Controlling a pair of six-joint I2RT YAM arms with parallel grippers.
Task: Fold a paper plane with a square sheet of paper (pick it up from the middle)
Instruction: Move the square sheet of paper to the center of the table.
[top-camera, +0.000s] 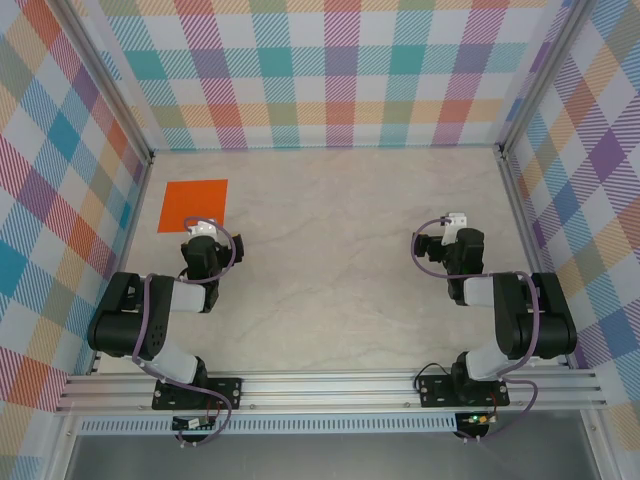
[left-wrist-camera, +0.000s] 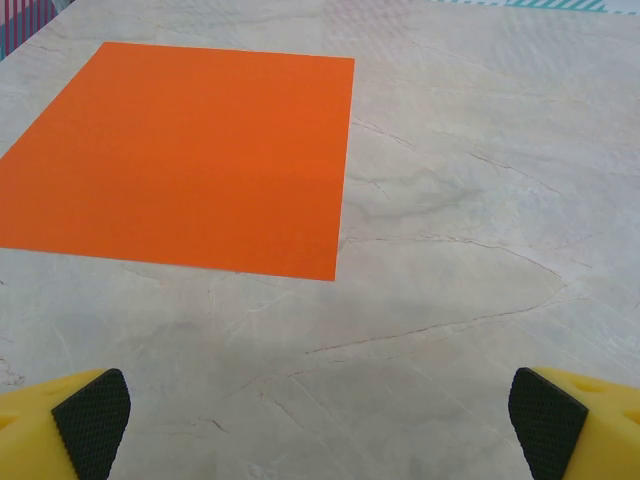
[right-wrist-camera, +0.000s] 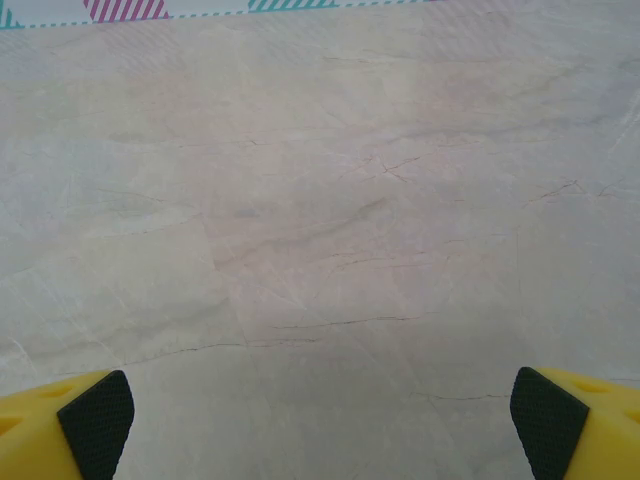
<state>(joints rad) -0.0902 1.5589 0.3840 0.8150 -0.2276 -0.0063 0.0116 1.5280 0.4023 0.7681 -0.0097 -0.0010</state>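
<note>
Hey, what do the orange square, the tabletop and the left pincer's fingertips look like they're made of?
The square sheet of paper: thin matte orange paper, lying flat with crisp edges. The table: smooth beige stone look with fine dark veins, perhaps laminate or printed. The left pincer: fingers of yellow moulded plastic, pads black and cross-hatched, probably rubber.

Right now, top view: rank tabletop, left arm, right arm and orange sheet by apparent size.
1. tabletop, by far the largest.
2. left arm and right arm: they look alike, so no ranking.
3. square sheet of paper, smallest.
</note>
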